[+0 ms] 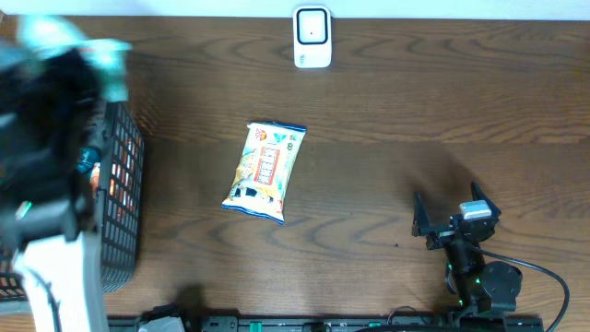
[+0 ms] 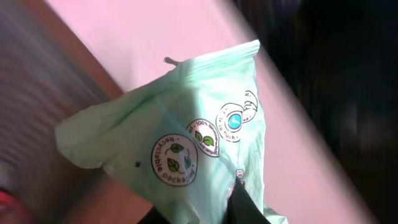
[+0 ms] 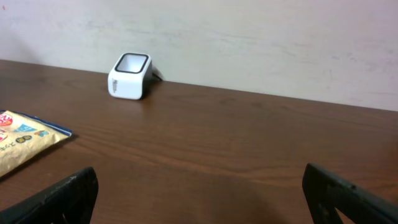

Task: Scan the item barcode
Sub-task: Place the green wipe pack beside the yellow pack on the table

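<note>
Pale green pouch [image 2: 180,130] being held up above the basket [image 1: 120,203] at the table's left end.
The left gripper [image 2: 235,198] is pinching one edge of it, its round recyclable-packaging badges showing; the right gripper [image 1: 449,205] is sitting wide open.

Overhead: looks straight down on the wooden table [image 1: 387,111] from well above. Right wrist: sits low over the tabletop, faces the wall [image 3: 249,37], shares the barcode scanner [image 1: 312,37] and a corner of the snack packet [image 1: 265,171] with overhead. Left wrist: blurred, very close on a green pouch [image 2: 180,143].
</note>
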